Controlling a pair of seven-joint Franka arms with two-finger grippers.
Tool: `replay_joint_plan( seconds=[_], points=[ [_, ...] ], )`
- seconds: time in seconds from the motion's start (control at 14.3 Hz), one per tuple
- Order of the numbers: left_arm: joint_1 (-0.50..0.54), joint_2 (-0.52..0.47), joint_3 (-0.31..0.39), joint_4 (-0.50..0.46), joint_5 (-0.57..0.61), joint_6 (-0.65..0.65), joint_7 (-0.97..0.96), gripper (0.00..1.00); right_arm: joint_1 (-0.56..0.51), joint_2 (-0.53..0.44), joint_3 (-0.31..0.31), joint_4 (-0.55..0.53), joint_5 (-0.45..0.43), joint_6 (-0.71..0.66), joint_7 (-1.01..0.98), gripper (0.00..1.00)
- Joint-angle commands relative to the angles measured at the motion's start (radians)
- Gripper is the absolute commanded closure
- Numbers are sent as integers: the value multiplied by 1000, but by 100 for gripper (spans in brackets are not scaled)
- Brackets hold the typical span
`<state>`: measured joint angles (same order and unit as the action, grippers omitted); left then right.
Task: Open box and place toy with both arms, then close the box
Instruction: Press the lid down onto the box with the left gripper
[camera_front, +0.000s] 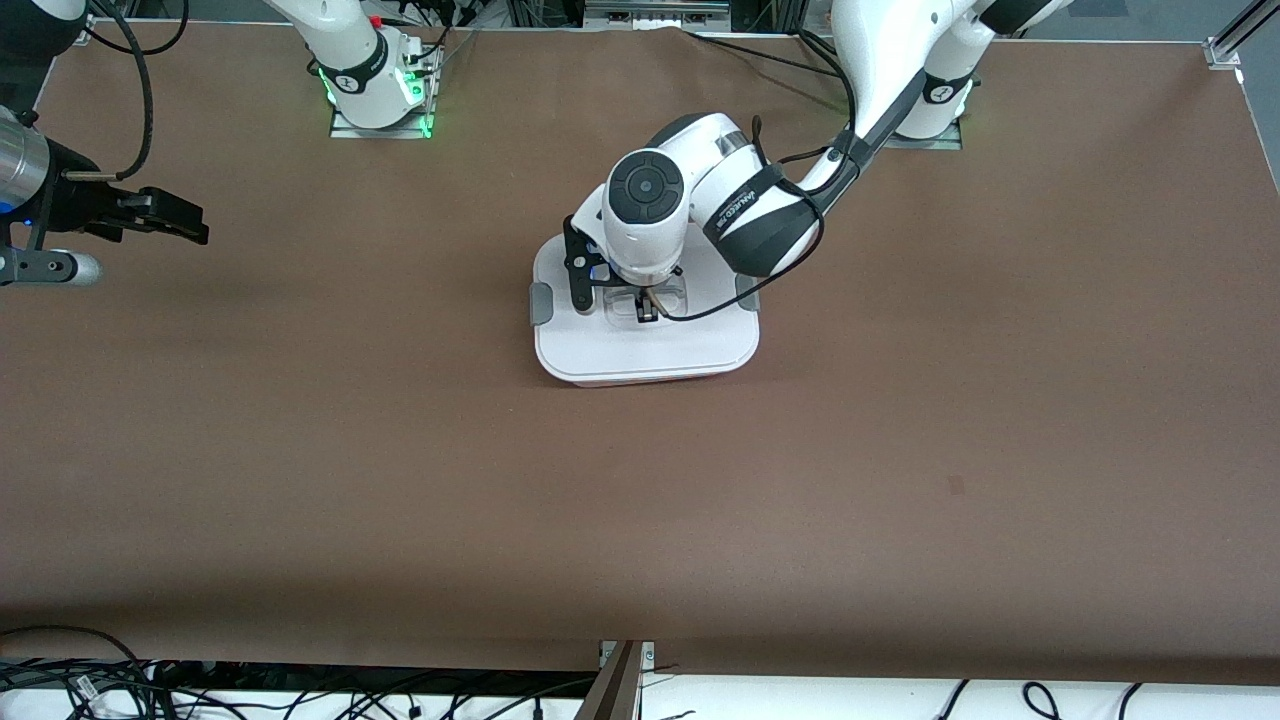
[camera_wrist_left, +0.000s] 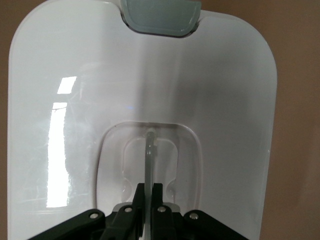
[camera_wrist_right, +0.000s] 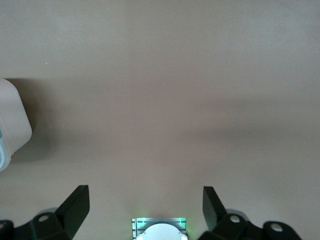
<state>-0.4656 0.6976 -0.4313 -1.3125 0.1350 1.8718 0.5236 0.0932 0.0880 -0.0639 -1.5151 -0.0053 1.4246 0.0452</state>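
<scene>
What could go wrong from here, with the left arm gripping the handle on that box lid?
1. The left pincer pinches only the thin clear handle of the lid; that narrow hold could slip.
2. The grey clips look folded against the box. If they are latched, any lift might drag the whole box.
3. The right pincer waits open over bare table near its own end, too distant to steady the box.

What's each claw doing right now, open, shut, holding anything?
Left claw: shut on the clear recessed handle of the white plastic lid.
Right claw: open, holding nothing, over the brown table at the right arm's end.
</scene>
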Motion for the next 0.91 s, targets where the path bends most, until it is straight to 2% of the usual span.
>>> replay_joint_plan(
  seconds=[0.0, 0.49, 0.56, 0.63, 0.84],
  points=[
    [-8, -30, 6, -60, 26, -48, -56, 100, -6, 10, 6, 27, -5, -9, -10, 0],
    [-5, -26, 8, -56, 26, -46, -57, 100, -3, 10, 6, 27, -5, -9, -10, 0],
    [2, -29, 8, -53, 26, -46, -53, 60, -3, 10, 6, 27, -5, -9, -10, 0],
    [11, -36, 8, -51, 26, -51, -40, 1, -3, 10, 6, 27, -5, -9, -10, 0],
    [35, -119, 12, -41, 21, -150, -57, 0, -3, 10, 6, 27, -4, -9, -10, 0]
  ],
)
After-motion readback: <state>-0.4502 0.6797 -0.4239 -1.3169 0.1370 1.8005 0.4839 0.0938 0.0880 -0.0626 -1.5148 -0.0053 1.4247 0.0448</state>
